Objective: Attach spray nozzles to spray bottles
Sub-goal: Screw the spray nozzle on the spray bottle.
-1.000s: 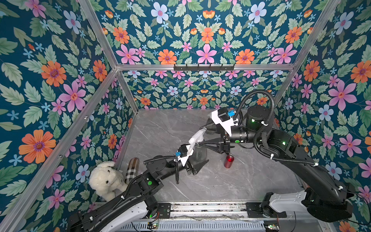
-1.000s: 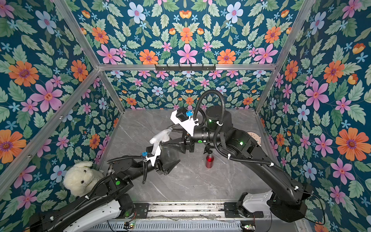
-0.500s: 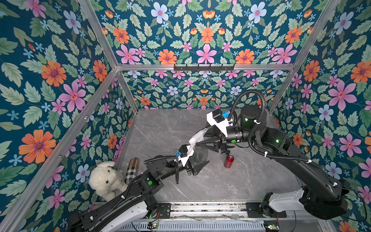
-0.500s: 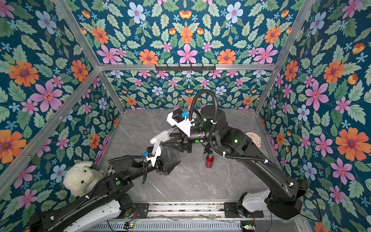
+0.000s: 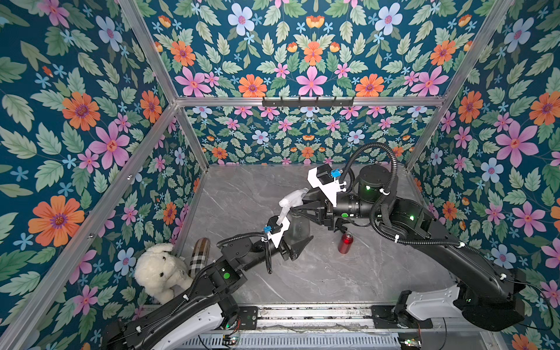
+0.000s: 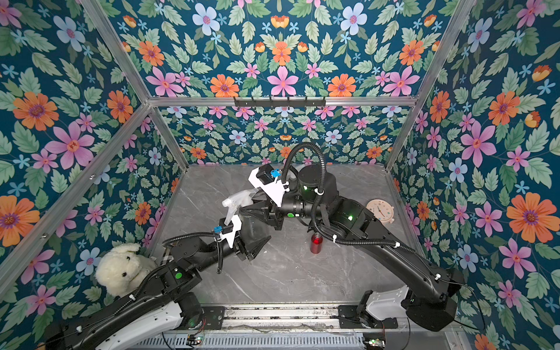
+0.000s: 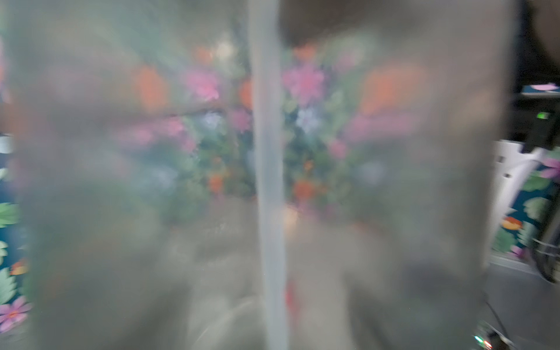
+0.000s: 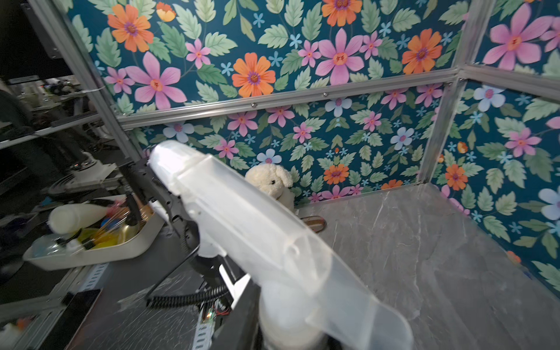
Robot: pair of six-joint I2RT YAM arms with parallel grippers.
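In both top views the grey bottle (image 5: 298,225) is upright over the middle of the tabletop (image 5: 333,278), with the clear nozzle (image 5: 292,197) sitting on its neck. My left pincer (image 5: 296,242) is clamped on the bottle's belly, its jaws standing fairly wide around it. My right pincer (image 5: 298,209) reaches in level at the nozzle's collar. The red bottle (image 5: 345,242) stands bare-necked near them.

From the left wrist, the grey bottle (image 7: 151,181) fills nearly everything, smoky and blurred, with the thin tube (image 7: 268,151) running down inside it. I judge it thin, empty plastic: light, and likely to dent under a harder squeeze, so the wide belly is the place to brace it.

From the right wrist, the clear nozzle (image 8: 242,218) juts out just under the lens, its collar (image 8: 285,327) at the frame's edge. I cannot tell whether these jaws have clamped. The collar is the stiff, round part to grip for twisting; the trigger and spout look slick and would lever it crooked.
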